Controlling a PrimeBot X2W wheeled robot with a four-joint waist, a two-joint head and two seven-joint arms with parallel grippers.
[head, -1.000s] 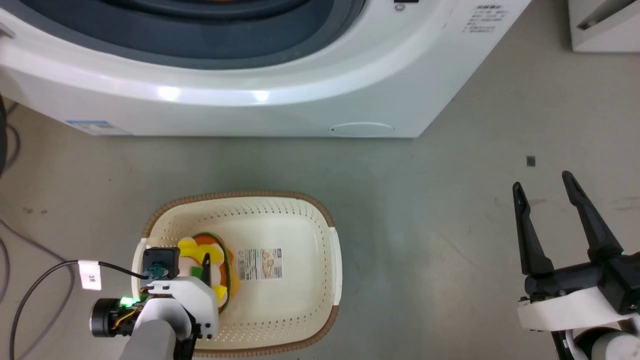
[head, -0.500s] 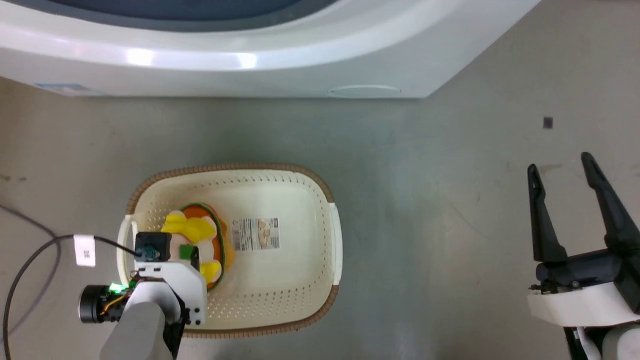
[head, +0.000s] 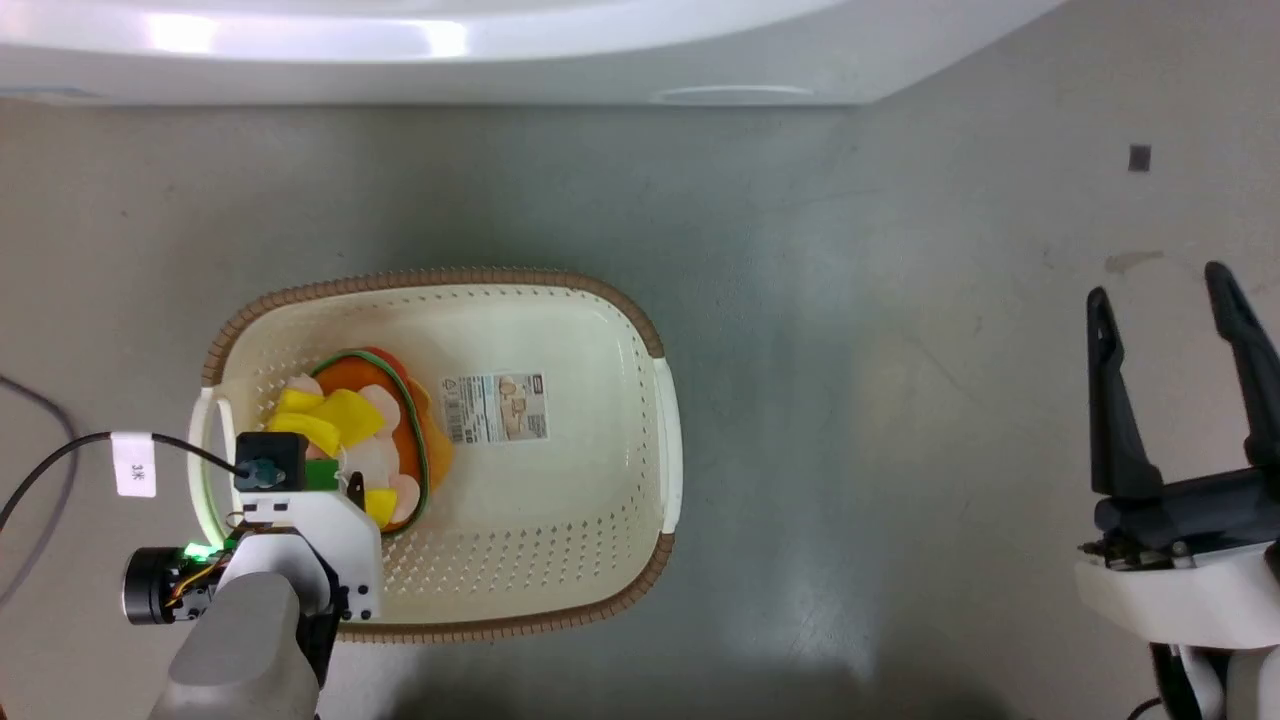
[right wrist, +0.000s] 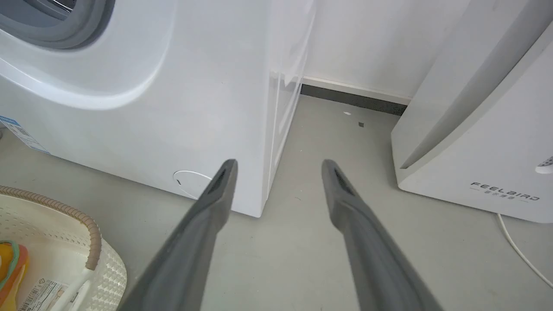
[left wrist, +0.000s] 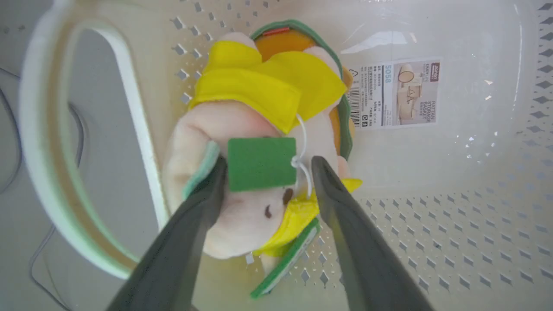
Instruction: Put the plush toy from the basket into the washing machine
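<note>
The toy (left wrist: 255,90), at the basket's (head: 665,440) 9 o'clock, is being straddled for grasping by the released left claw (left wrist: 268,160); the right claw (head: 1157,280) is being held released.

On my head camera the top edge cuts the washing machine (head: 500,50) down to a white strip. My left arm (head: 300,540) covers the near part of the plush toy (head: 345,412). The print on the label (head: 497,408) in the basket (head: 660,420) is too small for me to read. On the right wrist feed the basket runs off the lower left corner.
</note>
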